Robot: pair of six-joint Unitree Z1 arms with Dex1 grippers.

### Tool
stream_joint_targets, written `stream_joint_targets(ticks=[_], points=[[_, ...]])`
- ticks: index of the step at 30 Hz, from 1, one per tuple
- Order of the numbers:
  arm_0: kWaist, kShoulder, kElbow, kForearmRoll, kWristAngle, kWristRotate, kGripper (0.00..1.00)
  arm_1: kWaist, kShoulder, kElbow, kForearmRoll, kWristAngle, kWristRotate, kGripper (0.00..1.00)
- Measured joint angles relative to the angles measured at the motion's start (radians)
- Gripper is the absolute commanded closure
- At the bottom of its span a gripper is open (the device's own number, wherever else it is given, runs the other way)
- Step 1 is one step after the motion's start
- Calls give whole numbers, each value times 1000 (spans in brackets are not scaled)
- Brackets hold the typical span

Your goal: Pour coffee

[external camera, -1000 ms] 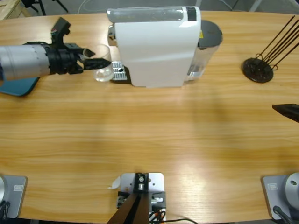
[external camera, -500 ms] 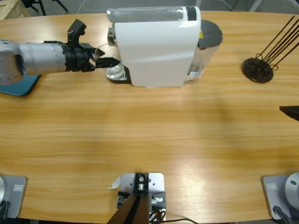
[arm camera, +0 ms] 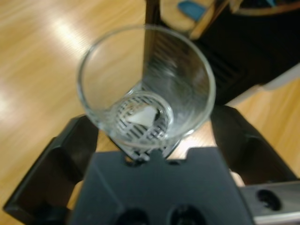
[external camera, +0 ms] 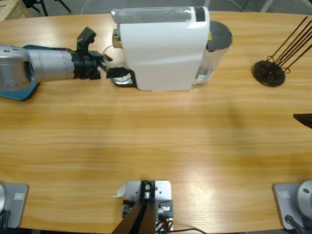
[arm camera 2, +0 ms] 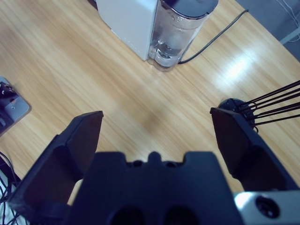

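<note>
While the clear glass (arm camera: 146,84) stands on the drip grille at the white coffee machine (external camera: 163,48), the left gripper (external camera: 113,67) has let go of it, its jaws open around it. Across the wooden table (external camera: 156,136), the right gripper (arm camera 2: 157,140) gapes empty, near a black wire stand (external camera: 269,72).

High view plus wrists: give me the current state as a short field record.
left gripper: jaws either side of the glass cup, open, not holding it
cup: empty, over the drip tray grate of the white coffee machine
right gripper: open, holding nothing, away from the machine
water tank: on the machine's far side
black wire stand: table's right end
</note>
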Motion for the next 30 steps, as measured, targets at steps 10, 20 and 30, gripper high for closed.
stream_joint_targets(ticks=[10,20,30], points=[[-1,-10,54,0,11,0,0,0,0,0,0,0,0,23],[-1,-336,98,273,86,-21,20,-1,17,-54,37,1,12,4],[16,-734,-140,1024,142,-47,68,-261,260,-295,191,332,-15,1000]])
